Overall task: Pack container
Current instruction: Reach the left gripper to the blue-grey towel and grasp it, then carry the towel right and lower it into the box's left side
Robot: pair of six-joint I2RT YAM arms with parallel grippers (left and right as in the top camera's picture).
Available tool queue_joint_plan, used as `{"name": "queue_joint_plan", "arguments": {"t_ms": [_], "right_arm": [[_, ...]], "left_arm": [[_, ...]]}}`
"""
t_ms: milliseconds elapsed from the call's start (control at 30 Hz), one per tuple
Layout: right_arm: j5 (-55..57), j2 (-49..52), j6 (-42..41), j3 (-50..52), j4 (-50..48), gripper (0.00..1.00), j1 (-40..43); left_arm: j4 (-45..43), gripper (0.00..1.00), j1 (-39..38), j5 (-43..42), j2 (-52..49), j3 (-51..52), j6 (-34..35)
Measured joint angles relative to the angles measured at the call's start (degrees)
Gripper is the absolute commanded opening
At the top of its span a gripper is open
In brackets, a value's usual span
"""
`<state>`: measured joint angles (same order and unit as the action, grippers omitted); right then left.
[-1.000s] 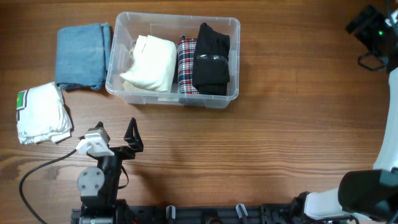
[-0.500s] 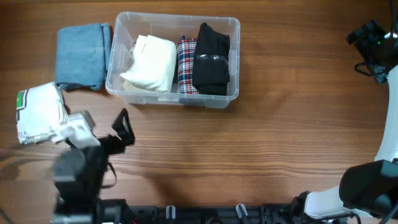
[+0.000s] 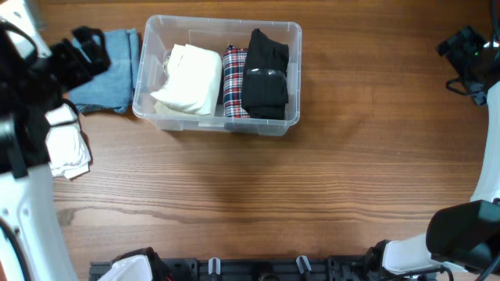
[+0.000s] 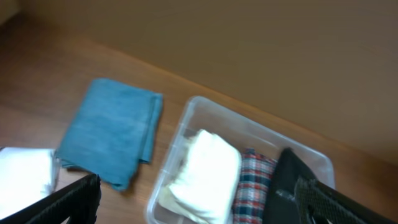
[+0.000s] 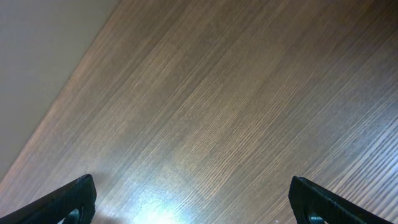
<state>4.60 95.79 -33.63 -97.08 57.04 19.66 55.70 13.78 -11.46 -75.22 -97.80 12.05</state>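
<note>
The clear plastic container point(image 3: 221, 23) stands at the back middle of the table. It holds a cream cloth point(image 3: 191, 78), a plaid cloth point(image 3: 234, 82) and a black cloth point(image 3: 266, 74) side by side. A folded blue cloth point(image 3: 109, 78) lies just left of it, and a white cloth point(image 3: 69, 147) lies nearer, at the left edge. My left gripper point(image 3: 90, 48) is open and empty, high above the blue cloth. The left wrist view shows the container point(image 4: 205, 104), the blue cloth point(image 4: 112, 134) and the open jaws point(image 4: 199, 208). My right gripper point(image 3: 467, 48) is open and empty at the far right.
The right wrist view shows only bare wooden table point(image 5: 236, 112) between the open jaws point(image 5: 199, 205). My left arm covers part of the white cloth and the blue cloth from overhead. The arm bases stand at the front edge.
My left arm has risen from the front of the table and swung to the back left, now over the blue and white cloths. The right arm has barely moved.
</note>
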Motion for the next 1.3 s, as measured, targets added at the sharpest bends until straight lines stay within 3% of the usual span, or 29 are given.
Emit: {"name": "queue_joint_plan", "arguments": {"t_ms": [133,400,700,1100,1133,1167,1233,1267,1300], "right_arm": [[0.00,0.00,0.00,0.00,0.02,1.00,0.00],[0.00,0.00,-0.02,0.00,0.04,1.00,0.00],[0.00,0.00,-0.02,0.00,0.02,1.00,0.00],[0.00,0.00,-0.02,0.00,0.02,1.00,0.00],[0.00,0.00,-0.02,0.00,0.02,1.00,0.00],[0.00,0.00,-0.02,0.00,0.02,1.00,0.00],[0.00,0.00,-0.02,0.00,0.02,1.00,0.00],[0.00,0.00,0.00,0.00,0.02,1.00,0.00],[0.00,0.00,-0.02,0.00,0.02,1.00,0.00]], "left_arm": [[-2.34,1.00,11.76,-10.93,-11.34,-0.09,-3.93],[-11.32,1.00,24.44,-27.80,-33.48,-0.13,-8.52],[-25.09,1.00,26.67,-30.69,-50.84,-0.15,-10.36],[-32.63,1.00,20.28,-30.84,-59.36,-0.15,-16.31],[-32.74,0.96,19.78,-30.60,-59.36,-0.15,-16.33],[-32.79,0.83,19.56,-30.27,-59.36,-0.15,-16.33],[-32.83,0.40,19.26,-29.14,-59.36,-0.15,-16.59],[-32.83,0.11,19.15,-28.79,-59.41,-0.15,-16.74],[-32.83,0.04,19.06,-28.50,-59.49,-0.15,-16.76]]}}
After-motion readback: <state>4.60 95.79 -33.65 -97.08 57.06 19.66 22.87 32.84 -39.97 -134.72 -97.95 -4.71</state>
